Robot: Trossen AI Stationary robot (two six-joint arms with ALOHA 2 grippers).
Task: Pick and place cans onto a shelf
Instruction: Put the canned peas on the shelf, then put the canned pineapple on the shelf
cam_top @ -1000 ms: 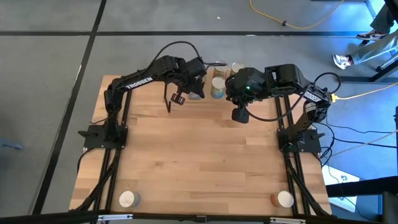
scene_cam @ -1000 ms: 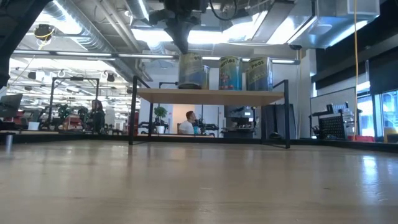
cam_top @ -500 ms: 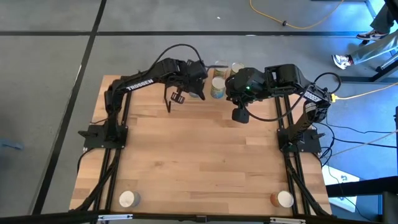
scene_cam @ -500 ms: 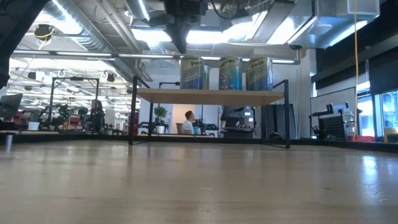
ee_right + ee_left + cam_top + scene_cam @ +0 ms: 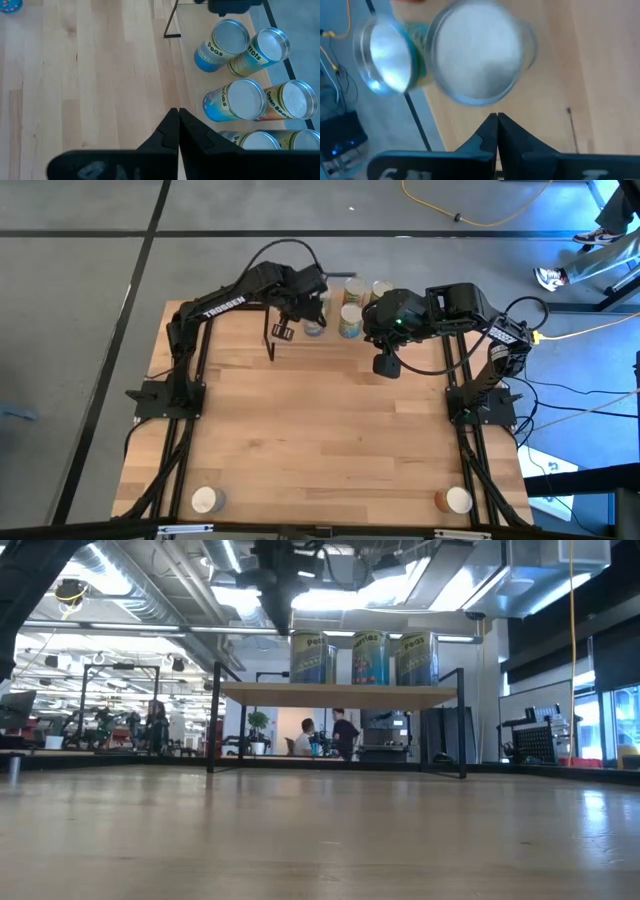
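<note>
Up near the top centre of the high view, we see the left gripper (image 5: 308,302) hovering above the shelf (image 5: 340,692), its fingers (image 5: 490,131) pressed together on nothing, just beside a pale can top (image 5: 481,61). Just right of it, the right gripper (image 5: 385,320) hangs over the shelf's right part, and its wrist view shows its fingers (image 5: 172,131) likewise closed and empty. Beyond them we count six cans (image 5: 235,100) clustered on the shelf in that view's right half. Above table height, three cans (image 5: 368,658) stand upright in a row on the board. Two more cans (image 5: 205,500) sit near the table's (image 5: 320,430) lower corners, well apart.
</note>
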